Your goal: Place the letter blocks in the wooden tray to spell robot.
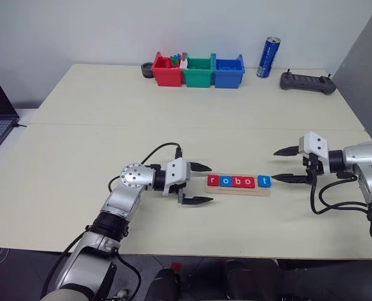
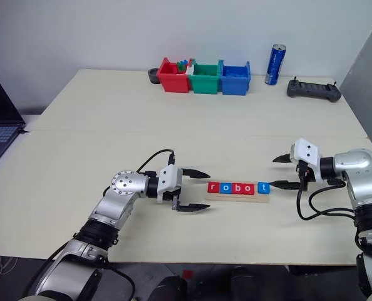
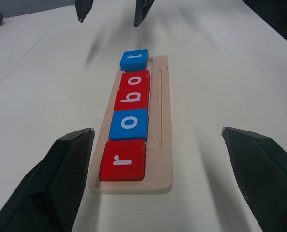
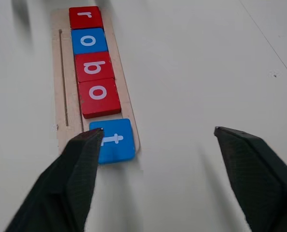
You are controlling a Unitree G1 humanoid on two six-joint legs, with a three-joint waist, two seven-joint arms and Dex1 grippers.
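Left eye view, wooden tray [image 1: 238,189] near the worktop's [image 1: 173,106] front edge, letter blocks [image 1: 238,181] spelling r-o-b-o-t — blue t [image 1: 264,181] overhanging its right end, left gripper [image 1: 198,184] and right gripper [image 1: 282,164] flanking it — both jaws spread, empty.

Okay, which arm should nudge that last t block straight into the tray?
Right. The right gripper is open beside the blue t block, which overhangs that end of the wooden tray.

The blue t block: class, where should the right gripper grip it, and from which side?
Judging by its pose, grip the blue t block across its two free side edges, from above at the wooden tray end nearest the open right gripper; a gap separates its inner edge from the red o block.
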